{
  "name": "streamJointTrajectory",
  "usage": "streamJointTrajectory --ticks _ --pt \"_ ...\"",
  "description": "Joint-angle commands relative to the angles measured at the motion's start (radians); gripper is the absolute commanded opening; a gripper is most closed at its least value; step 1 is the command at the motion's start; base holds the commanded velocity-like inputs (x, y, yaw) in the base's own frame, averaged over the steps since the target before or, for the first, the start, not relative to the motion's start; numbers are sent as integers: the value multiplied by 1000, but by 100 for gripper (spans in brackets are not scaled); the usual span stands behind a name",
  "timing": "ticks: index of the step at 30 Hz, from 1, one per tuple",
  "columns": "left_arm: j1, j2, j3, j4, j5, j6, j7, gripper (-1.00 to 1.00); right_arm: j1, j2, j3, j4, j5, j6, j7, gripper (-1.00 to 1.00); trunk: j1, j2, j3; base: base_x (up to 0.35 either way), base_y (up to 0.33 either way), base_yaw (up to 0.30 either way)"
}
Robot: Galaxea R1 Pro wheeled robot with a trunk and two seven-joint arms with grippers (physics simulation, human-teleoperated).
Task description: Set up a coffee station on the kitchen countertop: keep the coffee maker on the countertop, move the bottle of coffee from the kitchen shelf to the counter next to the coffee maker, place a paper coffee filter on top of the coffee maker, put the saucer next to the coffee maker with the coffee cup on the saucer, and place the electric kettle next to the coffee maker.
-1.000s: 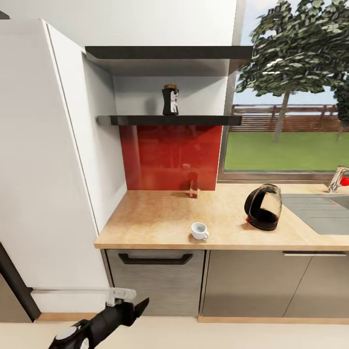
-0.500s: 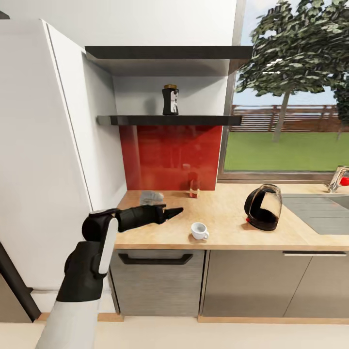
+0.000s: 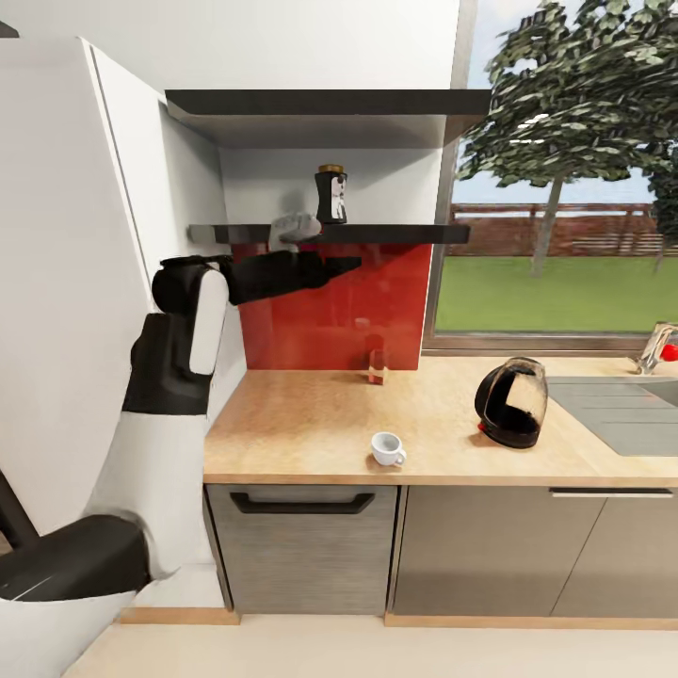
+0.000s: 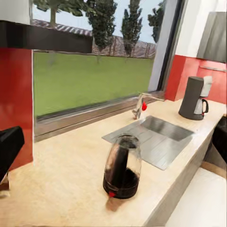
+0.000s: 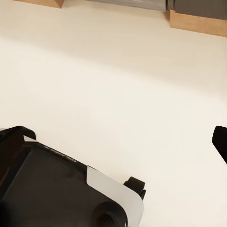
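Reaching: left arm raised from the lower left of the head view, forearm level just under the lower shelf [image 3: 395, 234], left end effector [image 3: 347, 265] pointing right in front of the red backsplash [image 3: 330, 311].
Left end effector state: fingers are wide open and hold nothing.
Right end effector state: one dark fingertip [image 5: 220, 141] sits at the edge of the right wrist view over pale floor [image 5: 118, 80]; whether it is open or closed I cannot tell.
Bottle of coffee [image 3: 330, 194]: upright on the lower shelf, above and just left of the left end effector tip, apart from it.
Coffee cup [image 3: 386, 448]: upright on the near edge of the bench [image 3: 282, 424], handle to the right.
Electric kettle [image 3: 512, 402]: on the bench right of the cup, well apart from it, just left of the steel sink [image 3: 621, 414]; also in the left wrist view [image 4: 122, 166].
Coffee maker [image 4: 195, 97]: on the far end of the bench beyond the sink, in the left wrist view.
Small glass jar [image 3: 377, 365]: on the bench against the backsplash.
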Motion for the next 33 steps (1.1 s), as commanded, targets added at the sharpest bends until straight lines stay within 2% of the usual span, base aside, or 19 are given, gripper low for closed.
streamJointTrajectory --ticks 1,2,4,7,8,11,12,13,15,17,18,19,21,24,33 --pt "-46 0 1 34 4 6 64 100 -1 -1 6 1 -5 -4 0 100 0 -1 -2 0 0 0" --pt "-68 0 0 51 5 6 93 100 -1 -1 6 1 -5 -4 -1 100 0 -1 -2 0 0 0" --pt "-163 0 0 119 6 4 193 100 -1 -1 5 1 -5 -4 -2 100 0 -1 -2 0 0 0" --pt "-287 0 0 223 6 -2 309 100 -1 -1 5 1 -5 -4 -3 100 0 -1 -2 0 0 0" --pt "-303 0 0 238 6 -3 328 100 -1 -1 5 1 -5 -4 -3 100 0 -1 -2 0 0 0" --pt "-371 0 -8 318 6 -15 467 100 -1 -1 6 2 -5 -4 -3 100 0 -1 -2 0 0 0" --pt "-375 0 -14 323 6 -17 479 100 -1 -1 6 2 -5 -4 -3 100 0 -1 -2 0 0 0" --pt "-382 0 -56 333 5 -36 502 100 -1 -1 6 5 -5 -5 -3 100 0 -1 -2 0 0 0" --pt "-385 0 -102 337 4 -62 511 100 -1 -1 6 12 -4 -11 -3 100 0 -1 -2 0 0 0" --pt "-388 0 -194 340 3 -117 553 100 -1 -1 7 46 -4 -69 -3 100 0 -1 -2 0 0 0" --pt "-389 0 -210 340 4 -128 573 100 -1 -1 7 58 -3 -92 -3 100 0 -1 -2 0 0 0" --pt "-390 0 -232 341 6 -144 618 100 -1 -1 8 83 -3 -139 -2 100 0 -1 -2 0 0 0" --pt "-390 0 -252 341 9 -158 674 100 -1 0 9 120 -3 -193 -1 100 0 -1 -2 2 0 0" --pt "-390 0 -264 341 11 -167 709 100 -1 0 9 149 -3 -228 -1 100 0 -1 -2 87 0 0" --pt "-391 0 -271 341 12 -173 734 100 1 1 11 194 -1 -254 -1 100 0 -1 -2 125 0 0"
